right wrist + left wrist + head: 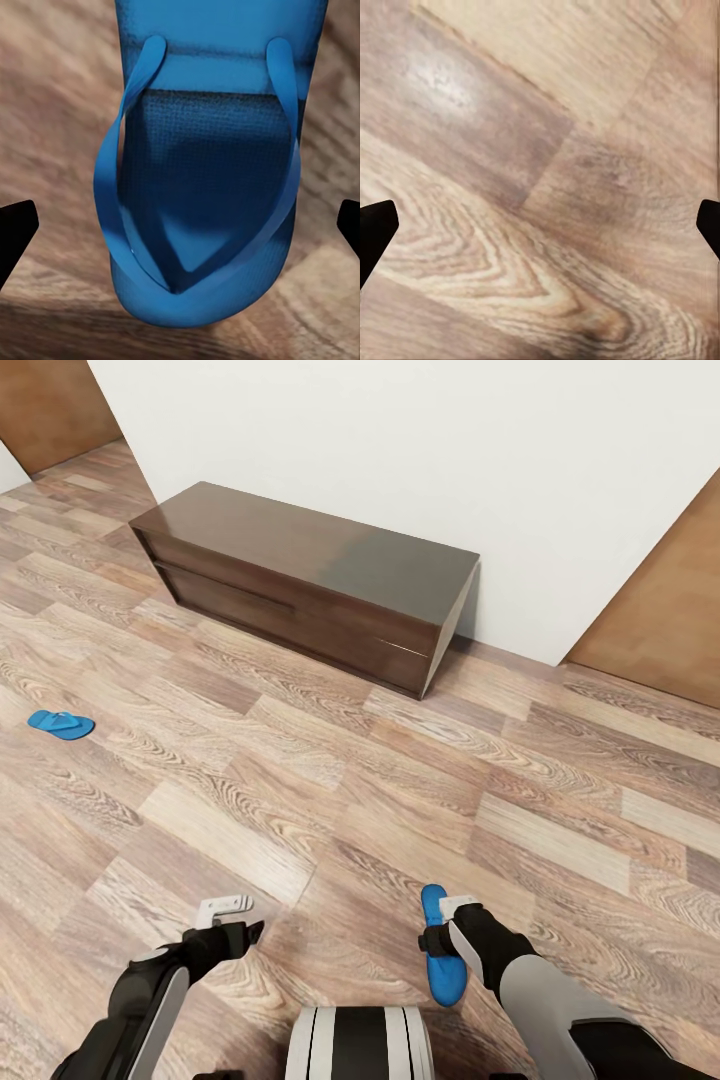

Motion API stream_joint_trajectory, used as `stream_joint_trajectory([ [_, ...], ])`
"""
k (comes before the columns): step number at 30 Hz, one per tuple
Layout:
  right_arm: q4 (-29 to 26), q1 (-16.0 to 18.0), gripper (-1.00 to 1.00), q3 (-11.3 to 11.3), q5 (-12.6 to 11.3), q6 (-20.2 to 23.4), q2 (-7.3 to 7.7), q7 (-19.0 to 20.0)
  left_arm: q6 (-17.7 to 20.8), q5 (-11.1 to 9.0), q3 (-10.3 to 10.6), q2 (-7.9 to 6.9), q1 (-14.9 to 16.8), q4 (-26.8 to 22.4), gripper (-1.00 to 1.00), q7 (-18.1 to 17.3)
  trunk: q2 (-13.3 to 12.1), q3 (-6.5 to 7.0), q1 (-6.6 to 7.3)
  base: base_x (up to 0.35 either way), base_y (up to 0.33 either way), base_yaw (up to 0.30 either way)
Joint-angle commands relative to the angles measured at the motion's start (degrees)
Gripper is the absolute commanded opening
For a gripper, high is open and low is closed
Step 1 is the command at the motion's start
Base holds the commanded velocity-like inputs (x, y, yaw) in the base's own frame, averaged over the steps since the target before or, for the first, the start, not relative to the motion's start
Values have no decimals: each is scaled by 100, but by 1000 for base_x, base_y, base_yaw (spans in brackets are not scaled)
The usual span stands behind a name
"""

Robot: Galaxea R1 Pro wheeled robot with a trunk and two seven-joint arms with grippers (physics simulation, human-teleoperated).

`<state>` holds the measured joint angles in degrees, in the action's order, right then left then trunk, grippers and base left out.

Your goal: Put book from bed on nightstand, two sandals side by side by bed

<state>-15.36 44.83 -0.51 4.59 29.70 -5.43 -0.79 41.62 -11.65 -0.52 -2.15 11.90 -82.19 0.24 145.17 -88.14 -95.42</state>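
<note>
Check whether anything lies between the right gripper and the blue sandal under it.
Nothing visible does. The right gripper hovers directly over the near sandal, fingers spread wide to either side, with only bare wood floor around it.

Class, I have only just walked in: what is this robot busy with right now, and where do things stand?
The robot's right gripper hangs directly over a bright blue flat sandal lying on the wood-plank floor, fingers spread wide, not gripping it yet. The left gripper is open over bare planks. A second blue sandal lies far off to the left, and a low dark brown wooden chest of drawers stands against the white wall.
</note>
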Motion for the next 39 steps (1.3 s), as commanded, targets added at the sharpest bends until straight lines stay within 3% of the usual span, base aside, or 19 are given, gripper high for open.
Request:
stream_joint_trajectory([
  [1,-10,0,100,-4,47,36,-2,0,31,-31,-6,-1,-42,-70,100,1,1,-3,1,0,0,0],
  [18,-9,10,100,-2,51,36,7,0,72,-31,-19,-13,-579,-751,100,-8,1,-3,1,0,0,0],
  [39,6,51,100,-2,51,36,7,0,82,-39,-43,-14,-945,-924,100,-15,1,-3,1,0,0,0],
])
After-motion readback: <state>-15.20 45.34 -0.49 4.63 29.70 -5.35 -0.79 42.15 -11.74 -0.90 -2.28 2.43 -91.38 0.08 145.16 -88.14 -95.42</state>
